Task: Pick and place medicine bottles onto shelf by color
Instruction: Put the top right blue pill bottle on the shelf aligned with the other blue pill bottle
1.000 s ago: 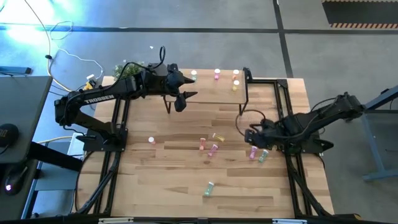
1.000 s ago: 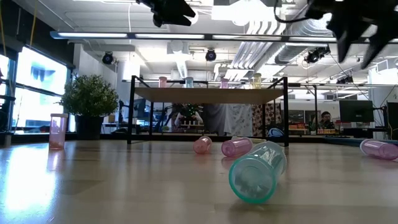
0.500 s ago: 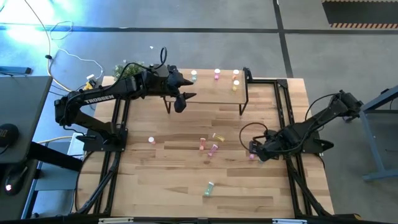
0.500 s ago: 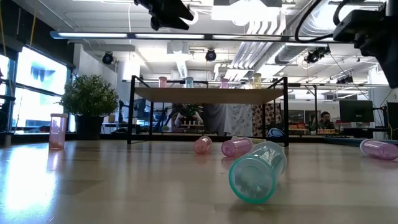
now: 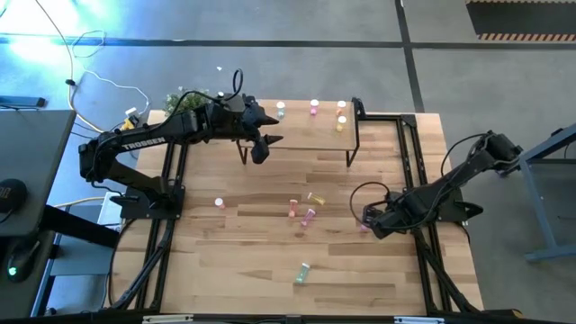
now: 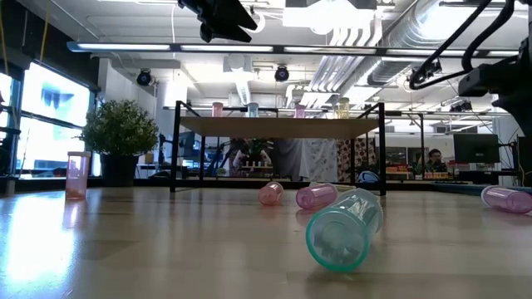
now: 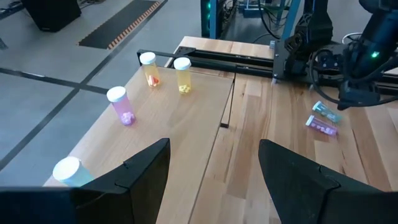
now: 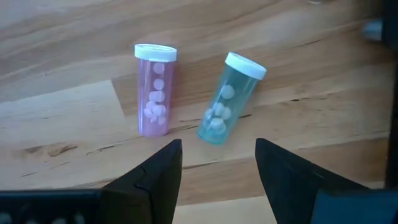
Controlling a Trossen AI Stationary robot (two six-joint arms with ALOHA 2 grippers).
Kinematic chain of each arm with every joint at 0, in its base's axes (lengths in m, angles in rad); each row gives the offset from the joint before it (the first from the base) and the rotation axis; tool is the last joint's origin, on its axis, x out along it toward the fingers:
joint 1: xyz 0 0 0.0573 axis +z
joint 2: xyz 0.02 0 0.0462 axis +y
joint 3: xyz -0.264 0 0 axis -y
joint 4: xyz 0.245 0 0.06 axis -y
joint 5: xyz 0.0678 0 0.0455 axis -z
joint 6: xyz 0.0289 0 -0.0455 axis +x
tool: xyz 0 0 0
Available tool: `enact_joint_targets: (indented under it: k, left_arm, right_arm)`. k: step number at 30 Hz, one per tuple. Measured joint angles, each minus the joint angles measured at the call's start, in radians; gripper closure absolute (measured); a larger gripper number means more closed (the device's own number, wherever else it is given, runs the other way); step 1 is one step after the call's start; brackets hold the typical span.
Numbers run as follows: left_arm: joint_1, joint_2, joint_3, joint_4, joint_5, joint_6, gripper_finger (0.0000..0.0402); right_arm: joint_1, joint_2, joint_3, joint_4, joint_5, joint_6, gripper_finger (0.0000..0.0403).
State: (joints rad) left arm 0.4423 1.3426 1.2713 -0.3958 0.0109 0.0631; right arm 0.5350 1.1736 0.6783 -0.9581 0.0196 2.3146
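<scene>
Right arm: dropped lower over the last second, down from above the table's right side toward two lying bottles, while the bottles themselves stayed put.
Left gripper (image 5: 261, 147): hovered high at the shelf's left end, fingers (image 7: 140, 171) spread wide apart, nothing between them.
Shelf (image 5: 306, 132): stood at the far side of the table (image 5: 252, 243), light wood top on thin black legs.
Bottles on shelf: four upright, three of them along the far edge, a mint one (image 5: 281, 110) leftmost, then a pink one (image 5: 314, 108), then an orange one at the right end with a yellow one in front of it.
Lone pink bottle (image 5: 219, 203): stood upright on the table's left part, well apart from the rest.
Middle cluster: a salmon bottle (image 5: 292, 208), a yellow one (image 5: 316, 197) and a pink one (image 5: 309, 217) lay close together near the table's centre.
Mint bottle (image 5: 302, 272): lay on its side near the table's front edge, alone, its open-looking end toward the low camera.
Right gripper (image 5: 371, 219): low over the table's right side, fingers (image 8: 152, 177) apart and empty.
Pair under it: a pink bottle (image 8: 153, 88) and a mint bottle (image 8: 229, 97) lay side by side just ahead of the fingertips, white caps pointing away, pills visible inside, not touched.
Plant (image 5: 183, 101): sat at the far left corner.
</scene>
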Motion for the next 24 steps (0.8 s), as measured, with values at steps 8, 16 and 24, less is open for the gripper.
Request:
enact_joint_targets:
  k: [8, 16, 24]
  left_arm:
    - [0.0, 0.0, 0.0, 0.001, 0.0, 0.0, 0.0165]
    - [0.0, 0.0, 0.0, 0.001, 0.0, 0.001, 0.0165]
    - [0.0, 0.0, 0.0, 0.002, -0.001, 0.01, 0.0165]
  right_arm:
    - [-0.019, 0.0, -0.057, 0.066, -0.016, 0.008, 0.0208]
    - [-0.03, 0.002, -0.115, 0.138, -0.026, 0.007, 0.0208]
    - [-0.046, 0.021, -0.15, 0.204, -0.043, 0.0, 0.0211]
